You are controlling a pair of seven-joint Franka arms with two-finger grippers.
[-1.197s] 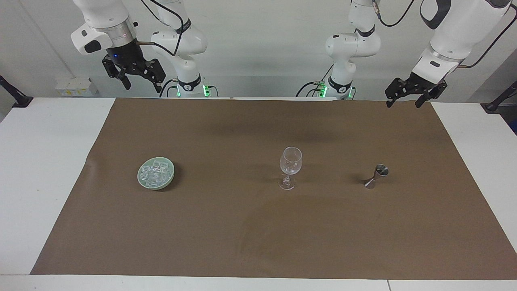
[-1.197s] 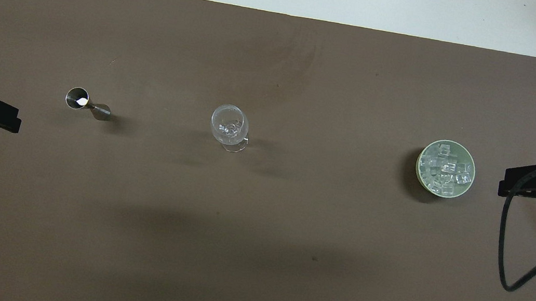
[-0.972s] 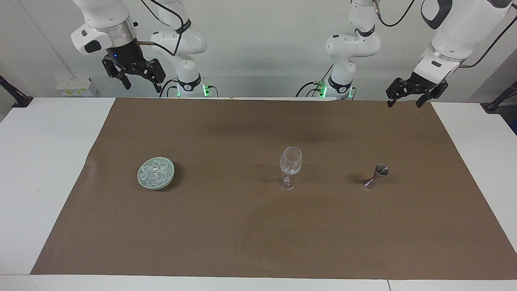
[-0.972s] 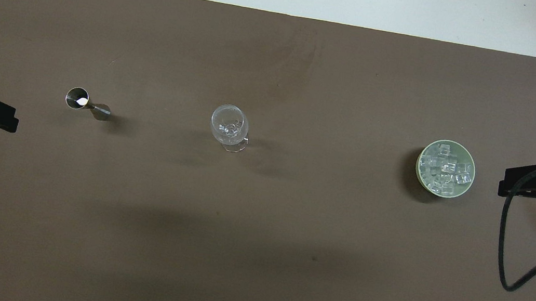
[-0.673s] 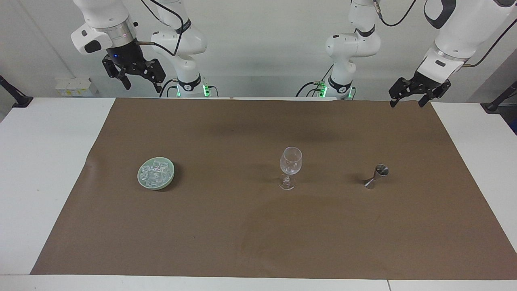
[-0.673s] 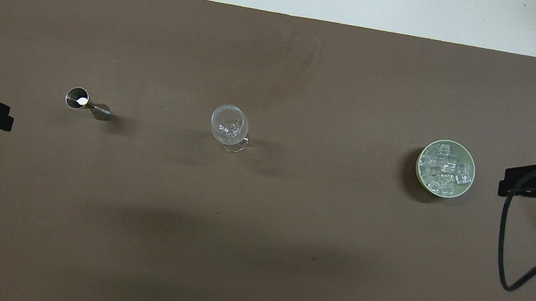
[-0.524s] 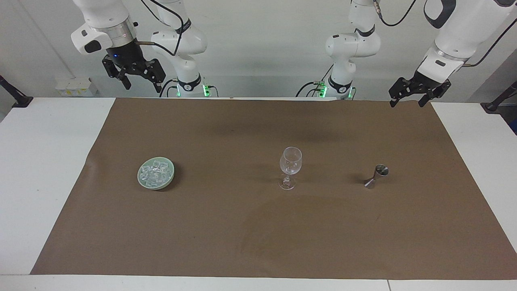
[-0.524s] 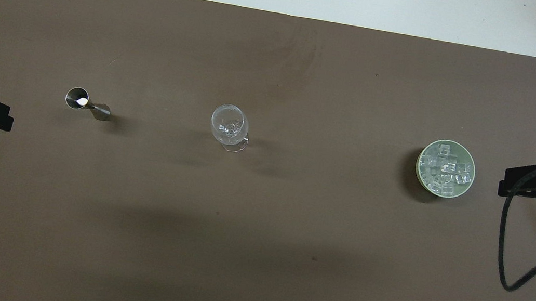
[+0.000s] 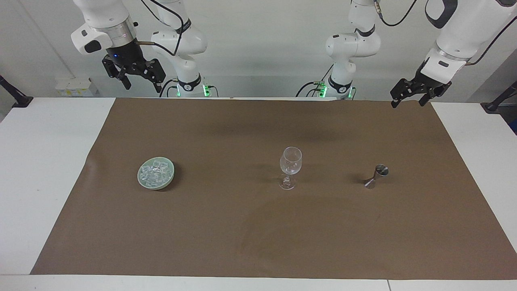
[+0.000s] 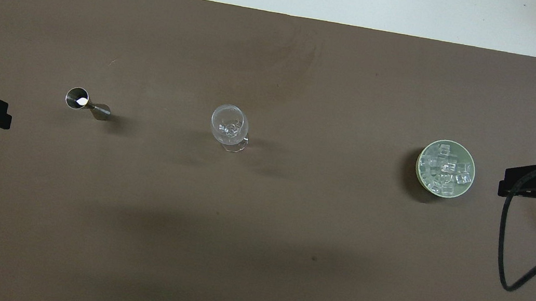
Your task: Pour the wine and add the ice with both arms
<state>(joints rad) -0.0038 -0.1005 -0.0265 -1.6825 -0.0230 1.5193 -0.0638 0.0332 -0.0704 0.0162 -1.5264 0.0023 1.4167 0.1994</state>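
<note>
Left gripper [image 9: 408,101] drawn back toward the left arm's end of the mat [image 9: 242,226] — in overhead view less of it shows at the frame edge; wrist about as high as a second ago

Two white jointed robot arms, the right arm [image 9: 109,24] at ten o'clock and the left arm [image 9: 456,36] at two o'clock, have rounded glossy shells, silver wrist rings and dark joint caps. Black cables [image 9: 169,16] loop along their links, and green lights [image 9: 206,89] glow at the bases. Each ends in a black two-finger gripper; the right gripper [image 9: 139,83] shows a small blue light above it.
</note>
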